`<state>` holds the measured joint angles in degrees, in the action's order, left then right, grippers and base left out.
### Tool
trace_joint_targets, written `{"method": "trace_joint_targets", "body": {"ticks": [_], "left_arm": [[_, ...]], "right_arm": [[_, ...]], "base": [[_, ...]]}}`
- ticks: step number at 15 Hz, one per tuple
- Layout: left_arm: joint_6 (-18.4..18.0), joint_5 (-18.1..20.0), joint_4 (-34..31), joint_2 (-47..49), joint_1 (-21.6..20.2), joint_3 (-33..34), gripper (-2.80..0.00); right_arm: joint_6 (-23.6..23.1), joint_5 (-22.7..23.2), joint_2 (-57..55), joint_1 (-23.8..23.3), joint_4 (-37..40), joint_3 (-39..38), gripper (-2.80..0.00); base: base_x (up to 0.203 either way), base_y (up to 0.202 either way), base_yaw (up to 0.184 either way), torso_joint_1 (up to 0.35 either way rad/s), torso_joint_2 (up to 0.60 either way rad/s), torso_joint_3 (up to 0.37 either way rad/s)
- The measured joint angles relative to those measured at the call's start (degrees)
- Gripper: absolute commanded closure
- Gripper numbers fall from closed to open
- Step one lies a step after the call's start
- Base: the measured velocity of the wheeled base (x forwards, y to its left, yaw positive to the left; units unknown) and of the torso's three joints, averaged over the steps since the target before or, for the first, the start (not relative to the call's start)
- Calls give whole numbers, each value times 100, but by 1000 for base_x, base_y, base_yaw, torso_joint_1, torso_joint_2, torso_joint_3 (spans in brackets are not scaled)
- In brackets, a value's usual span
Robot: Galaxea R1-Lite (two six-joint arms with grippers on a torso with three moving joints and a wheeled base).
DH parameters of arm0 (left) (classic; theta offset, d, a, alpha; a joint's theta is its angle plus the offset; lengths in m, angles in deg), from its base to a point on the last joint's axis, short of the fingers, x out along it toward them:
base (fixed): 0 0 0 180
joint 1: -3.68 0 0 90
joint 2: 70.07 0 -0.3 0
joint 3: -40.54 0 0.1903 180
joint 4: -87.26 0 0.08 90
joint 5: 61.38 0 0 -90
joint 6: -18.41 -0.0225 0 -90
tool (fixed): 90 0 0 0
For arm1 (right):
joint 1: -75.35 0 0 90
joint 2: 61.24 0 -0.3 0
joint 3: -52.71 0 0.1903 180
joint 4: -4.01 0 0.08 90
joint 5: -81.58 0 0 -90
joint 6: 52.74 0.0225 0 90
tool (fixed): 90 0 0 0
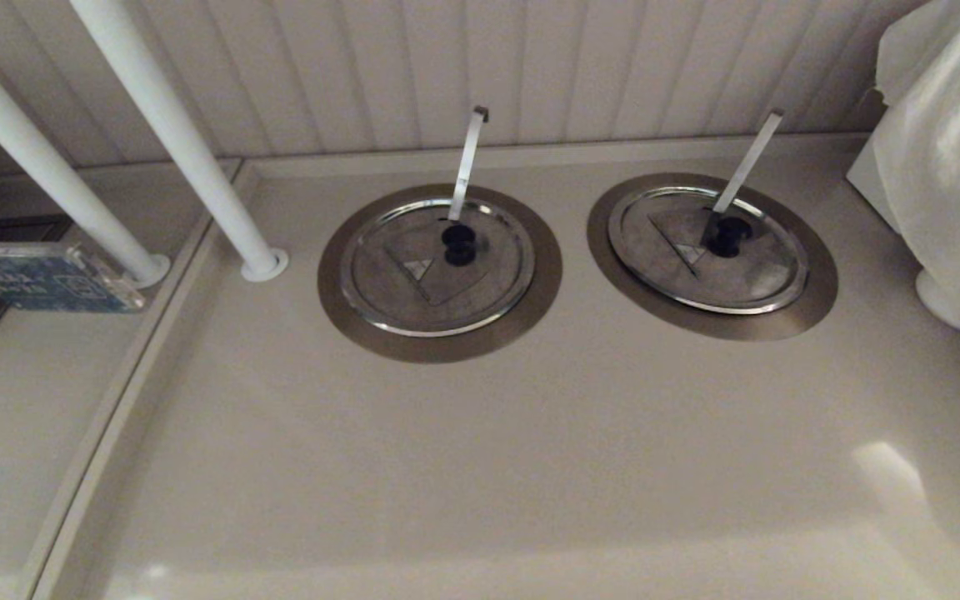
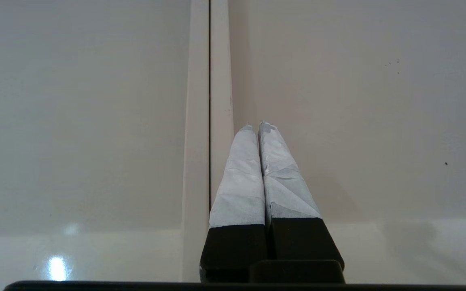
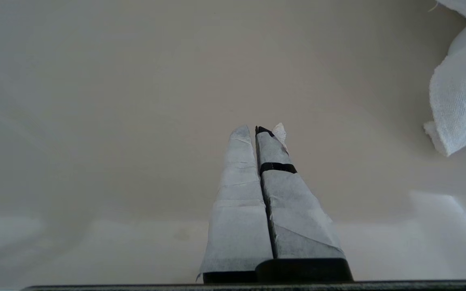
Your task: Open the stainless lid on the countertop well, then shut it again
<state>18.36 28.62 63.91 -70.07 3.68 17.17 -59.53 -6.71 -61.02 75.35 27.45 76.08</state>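
Observation:
The stainless lid [image 1: 680,275] lies flat and closed on the right-hand countertop well, whose brushed-steel collar [image 1: 815,304] rings it; the dark hole is hidden beneath. A black knob [image 1: 728,236] sits at the lid's centre, and a straight-tipped flat handle [image 1: 748,162] leans up out of it. Neither arm appears in the head view. My left gripper [image 2: 256,125] is shut with nothing in it, over a seam in the beige counter. My right gripper [image 3: 253,129] is shut and empty too, above bare counter.
A twin lid [image 1: 413,292] with a hook-tipped handle [image 1: 469,158] covers the left well. Two white posts [image 1: 172,133] stand at the back left beside a blue card [image 1: 38,277]. A white cloth [image 1: 947,167] hangs at the right, and the white cloth [image 3: 463,89] also shows near my right gripper.

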Motion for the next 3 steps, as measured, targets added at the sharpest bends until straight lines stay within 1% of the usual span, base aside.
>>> {"method": "trace_joint_targets", "body": {"ticks": [3], "left_arm": [[-2, 0, 0, 0, 0, 0, 0]], "right_arm": [[194, -6, 0, 0, 1, 0, 0]], "base": [[0, 0, 0, 0, 0, 0]]}}
